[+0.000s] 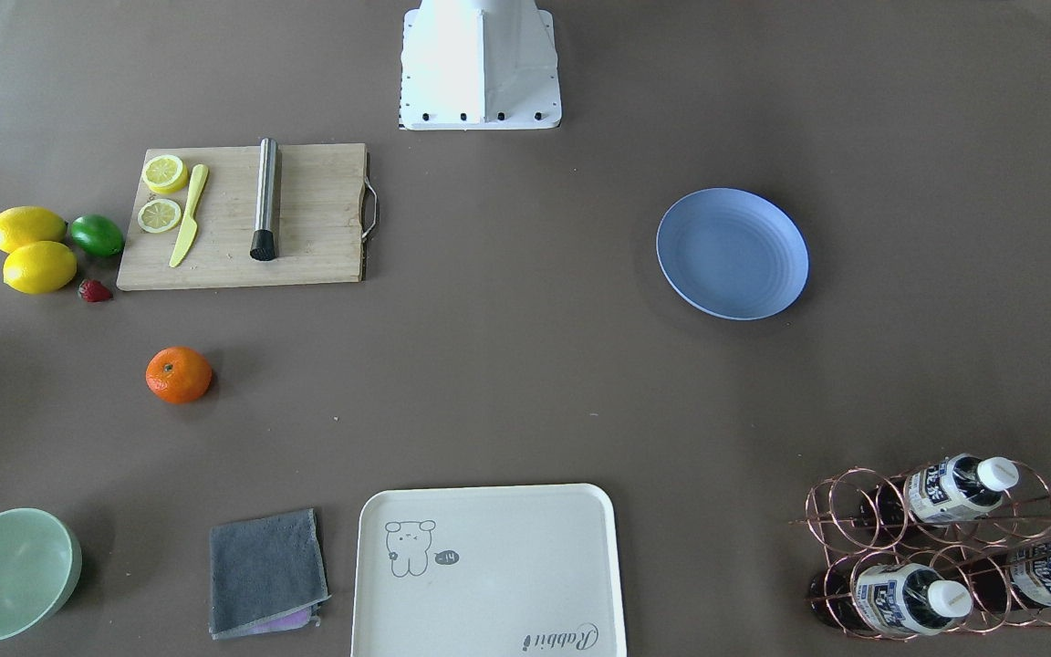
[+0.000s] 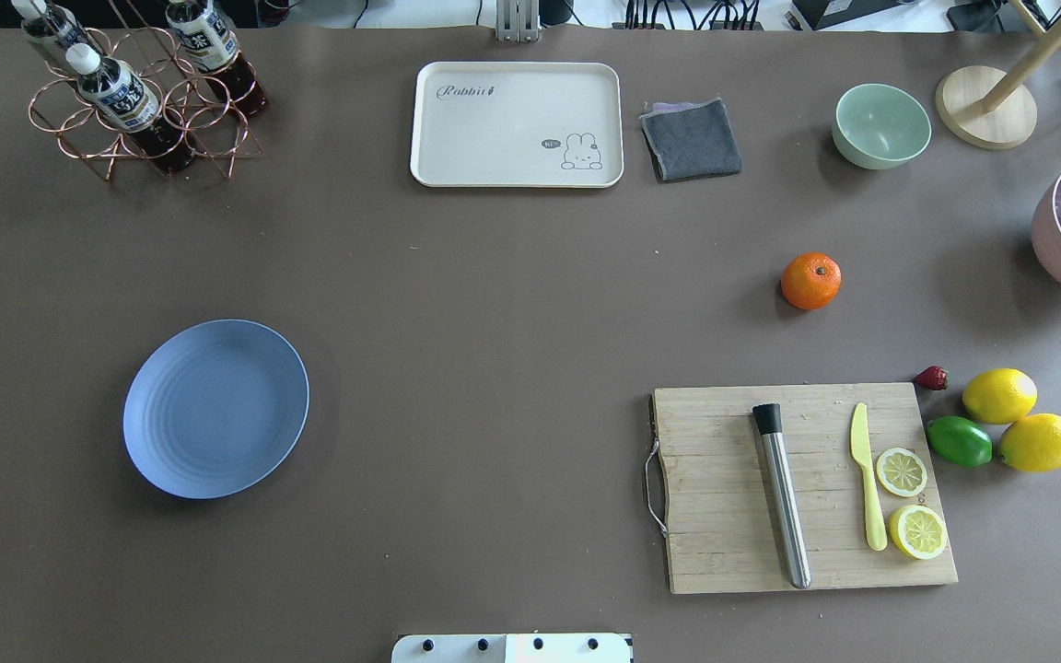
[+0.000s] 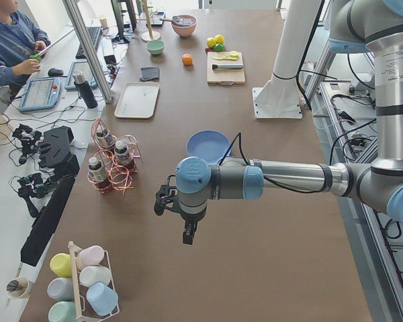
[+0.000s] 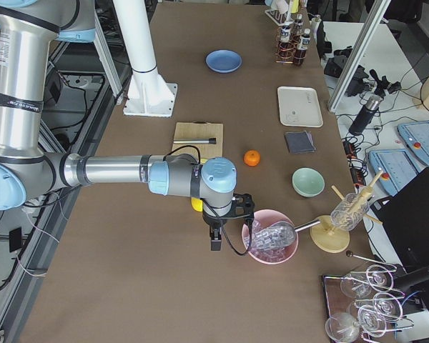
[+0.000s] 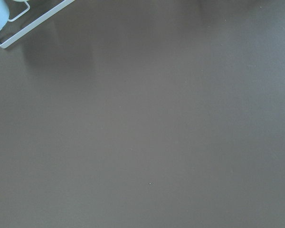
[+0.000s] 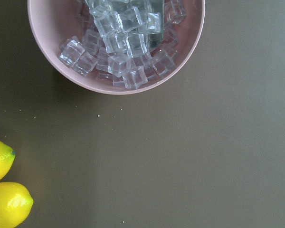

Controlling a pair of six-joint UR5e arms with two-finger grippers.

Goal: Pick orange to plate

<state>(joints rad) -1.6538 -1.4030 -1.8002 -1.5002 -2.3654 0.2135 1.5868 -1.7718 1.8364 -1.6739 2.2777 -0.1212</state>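
The orange [image 2: 810, 281] sits alone on the brown table, between the cutting board and the green bowl, and it also shows in the front view [image 1: 179, 375]. The empty blue plate [image 2: 215, 409] lies far across the table on my left side [image 1: 732, 254]. Neither gripper shows in the overhead or front views. My left gripper [image 3: 189, 236] hangs over bare table beyond the plate, far from the orange. My right gripper [image 4: 215, 244] hovers beside the pink ice bowl [image 4: 270, 245], past the orange [image 4: 252, 158]. I cannot tell whether either is open or shut.
A wooden cutting board [image 2: 807, 488] carries a knife, a muddler and lemon slices. Two lemons [image 2: 1000, 395], a lime [image 2: 959, 441] and a strawberry [image 2: 931, 378] lie beside it. At the far edge are a cream tray [image 2: 517, 124], a grey cloth [image 2: 691, 139], a green bowl [image 2: 880, 125] and a bottle rack [image 2: 139, 97].
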